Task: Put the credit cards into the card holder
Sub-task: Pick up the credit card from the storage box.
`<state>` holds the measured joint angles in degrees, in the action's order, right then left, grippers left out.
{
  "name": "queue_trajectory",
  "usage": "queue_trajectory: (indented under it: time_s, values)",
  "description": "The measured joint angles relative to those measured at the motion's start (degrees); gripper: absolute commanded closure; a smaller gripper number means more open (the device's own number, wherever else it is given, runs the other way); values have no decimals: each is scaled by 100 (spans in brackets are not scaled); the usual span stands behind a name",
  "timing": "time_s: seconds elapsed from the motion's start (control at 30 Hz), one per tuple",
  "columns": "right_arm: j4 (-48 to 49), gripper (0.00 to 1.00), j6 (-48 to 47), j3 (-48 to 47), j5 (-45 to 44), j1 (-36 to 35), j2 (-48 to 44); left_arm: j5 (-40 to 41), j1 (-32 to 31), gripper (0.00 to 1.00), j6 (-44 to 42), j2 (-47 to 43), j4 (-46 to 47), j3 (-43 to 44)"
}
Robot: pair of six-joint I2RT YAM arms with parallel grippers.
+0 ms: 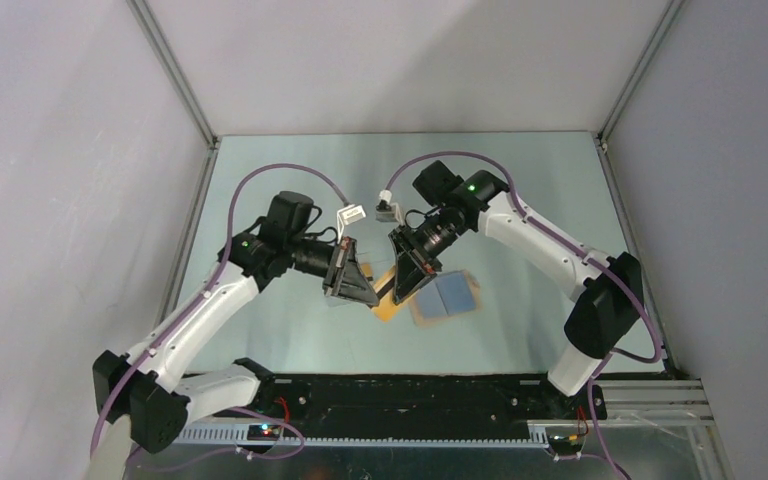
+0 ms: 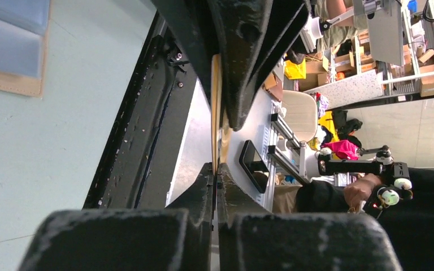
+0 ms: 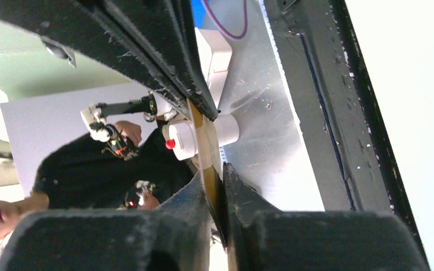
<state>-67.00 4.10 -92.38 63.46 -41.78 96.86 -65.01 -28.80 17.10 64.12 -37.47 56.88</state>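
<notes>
Above the middle of the bench [image 1: 290, 340], where the two arms meet, we see a credit card [image 1: 387, 303] held just beside the open card holder [image 1: 446, 297]. The holder lies flat with its blue pockets up and a tan rim around them. Our left claw [image 2: 216, 169] is clamped on the card, which shows edge-on as a thin orange-yellow strip. The right claw [image 3: 221, 169] has its jaws close on either side of the same card; we cannot tell whether they pinch it. We judge this a hand-over: one claw should grip firmly before the other lets go, and the card should meet a pocket squarely.
</notes>
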Motion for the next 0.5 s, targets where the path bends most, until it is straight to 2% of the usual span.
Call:
queue_trajectory:
  time_s: [0.1, 0.2, 0.3, 0.37, 0.5]
  values:
    - [164, 58, 269, 7, -295, 68, 0, 205, -15, 100, 44, -2, 24, 2]
    - [726, 35, 758, 153, -629, 299, -74, 664, -101, 100, 153, -37, 39, 2]
    - [1526, 21, 1381, 691, -973, 706, -470, 1366, -142, 100, 348, -258, 101, 2]
    - [2146, 16, 1893, 1237, -1158, 1043, -960, 1961, -142, 100, 549, -612, 330, -61]
    - [3283, 13, 2763, 2002, -1331, 1539, -1856, 3040, -144, 100, 1051, -1646, 1056, -575]
